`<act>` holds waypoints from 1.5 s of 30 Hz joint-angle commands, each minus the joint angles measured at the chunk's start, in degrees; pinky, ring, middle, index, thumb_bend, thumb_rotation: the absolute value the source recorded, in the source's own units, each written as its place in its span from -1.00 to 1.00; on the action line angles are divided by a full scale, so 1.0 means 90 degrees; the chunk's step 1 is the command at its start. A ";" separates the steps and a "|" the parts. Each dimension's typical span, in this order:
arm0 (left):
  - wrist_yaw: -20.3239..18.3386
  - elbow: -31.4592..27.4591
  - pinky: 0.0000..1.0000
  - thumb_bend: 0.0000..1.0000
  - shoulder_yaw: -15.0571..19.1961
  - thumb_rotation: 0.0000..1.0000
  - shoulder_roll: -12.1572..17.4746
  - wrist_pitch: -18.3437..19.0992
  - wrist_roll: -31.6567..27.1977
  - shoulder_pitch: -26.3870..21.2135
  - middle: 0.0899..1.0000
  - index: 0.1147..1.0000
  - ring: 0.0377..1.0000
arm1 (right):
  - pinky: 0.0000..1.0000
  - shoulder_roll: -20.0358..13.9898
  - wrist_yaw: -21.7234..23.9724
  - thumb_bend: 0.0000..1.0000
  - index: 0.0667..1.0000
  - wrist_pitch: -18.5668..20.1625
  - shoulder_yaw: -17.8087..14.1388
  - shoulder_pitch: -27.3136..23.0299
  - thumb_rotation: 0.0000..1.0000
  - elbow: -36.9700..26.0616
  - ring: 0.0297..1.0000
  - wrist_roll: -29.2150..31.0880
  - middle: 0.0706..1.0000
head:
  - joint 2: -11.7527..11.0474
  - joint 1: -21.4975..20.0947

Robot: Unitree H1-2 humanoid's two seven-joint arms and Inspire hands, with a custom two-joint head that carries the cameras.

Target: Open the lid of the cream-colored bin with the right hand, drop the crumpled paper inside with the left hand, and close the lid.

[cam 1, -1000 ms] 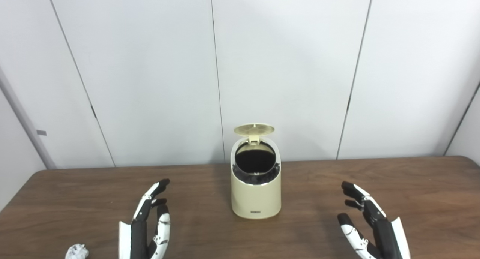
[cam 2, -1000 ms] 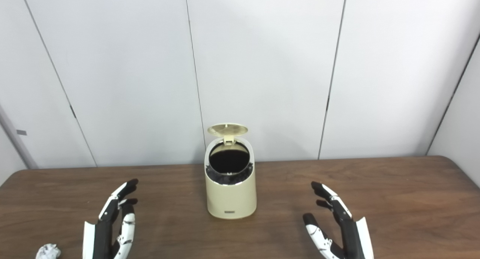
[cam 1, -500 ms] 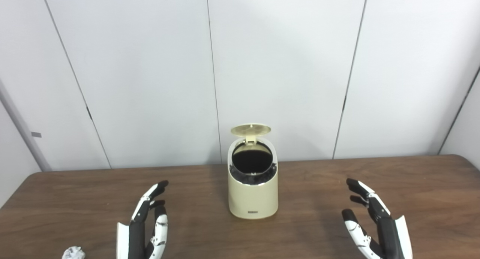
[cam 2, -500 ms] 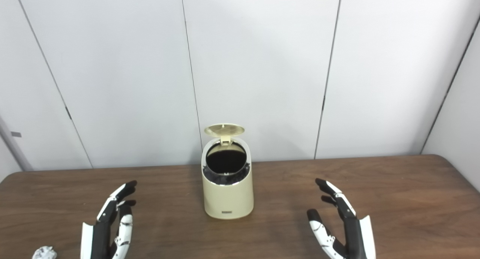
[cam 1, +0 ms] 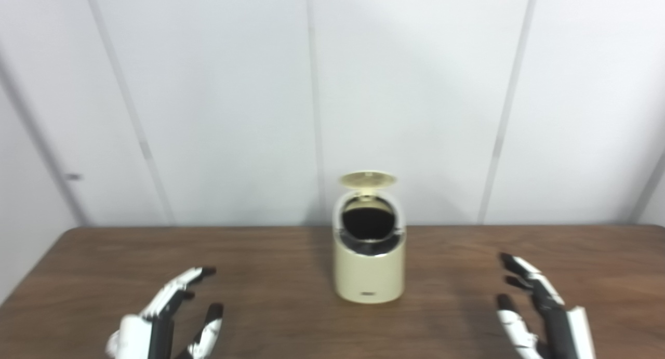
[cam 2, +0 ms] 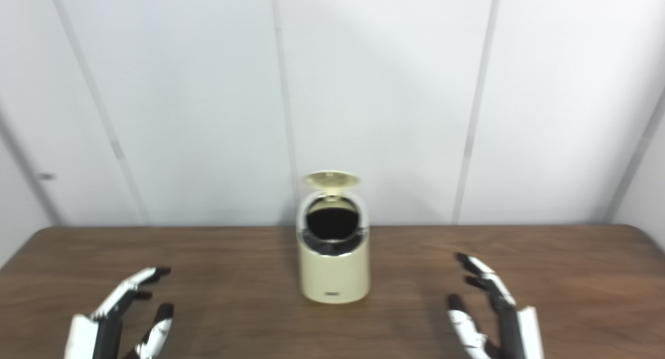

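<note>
Paper is mostly hidden; my left hand [cam 1: 166, 322] and right hand [cam 1: 540, 309], both spread empty, could miss it or knock the open bin [cam 1: 369, 265].

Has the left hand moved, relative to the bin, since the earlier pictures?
Yes. The camera shifted too, but against the bin the left hand has gone further left and turned outward, toward the table's near-left edge.

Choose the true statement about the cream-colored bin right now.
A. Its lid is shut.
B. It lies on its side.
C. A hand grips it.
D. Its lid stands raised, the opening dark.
D: the lid is tipped up behind the bin, exposing its dark mouth.
</note>
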 commanded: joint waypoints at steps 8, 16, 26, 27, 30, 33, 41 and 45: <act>-0.0230 -0.0722 0.15 0.47 0.0770 -0.34 0.0451 0.0073 0.0228 0.0464 0.43 0.40 0.39 | 0.52 -0.0484 0.0068 -0.69 0.55 -0.0404 -0.0118 0.0027 0.36 0.0807 0.64 0.0208 0.61 | -0.0033 0.0569; -0.0106 -0.0857 0.16 0.67 0.1336 -0.21 0.0807 0.0100 0.0733 0.0674 0.44 0.42 0.38 | 0.53 -0.0719 0.0084 -0.65 0.57 -0.0418 -0.0093 -0.0089 0.60 0.1067 0.65 0.0397 0.62 | 0.0006 0.1063; -0.0586 -0.1106 0.17 0.69 0.1851 -0.08 0.0773 0.0922 0.0941 0.0963 0.46 0.46 0.40 | 0.45 -0.1145 0.0071 -0.56 0.57 -0.0421 0.0067 -0.0214 0.77 0.1398 0.63 0.0707 0.62 | -0.0039 0.1785; -0.0591 -0.1086 0.17 0.69 0.1859 -0.08 0.0764 0.0972 0.0969 0.0954 0.46 0.46 0.40 | 0.44 -0.1188 0.0065 -0.54 0.57 -0.0421 0.0081 -0.0222 0.79 0.1422 0.63 0.0720 0.62 | -0.0043 0.1854; -0.0632 -0.1106 0.17 0.69 0.1818 -0.10 0.0710 0.1160 0.1120 0.0914 0.45 0.46 0.39 | 0.42 -0.1308 0.0064 -0.47 0.56 -0.0422 0.0100 -0.0245 0.85 0.1469 0.62 0.0812 0.61 | 0.0014 0.2119; -0.0712 -0.1121 0.17 0.72 0.1752 -0.07 0.0652 0.1364 0.1286 0.0840 0.45 0.46 0.39 | 0.36 -0.1419 0.0072 -0.39 0.53 -0.0423 0.0110 -0.0269 0.90 0.1505 0.60 0.0889 0.59 | 0.0065 0.2381; -0.1174 -0.1114 0.18 0.90 0.1485 -0.11 0.0535 0.1998 0.1336 0.0509 0.47 0.49 0.41 | 0.33 -0.1626 0.0152 -0.12 0.51 -0.0424 0.0099 -0.0351 0.87 0.1624 0.57 0.1146 0.57 | 0.0149 0.2881; -0.1208 -0.0981 0.13 0.99 0.1309 -0.11 0.0526 0.2185 0.1470 0.0389 0.46 0.50 0.37 | 0.32 -0.1684 0.0127 -0.12 0.50 -0.0424 0.0112 -0.0377 0.90 0.1720 0.56 0.1129 0.56 | 0.0066 0.2987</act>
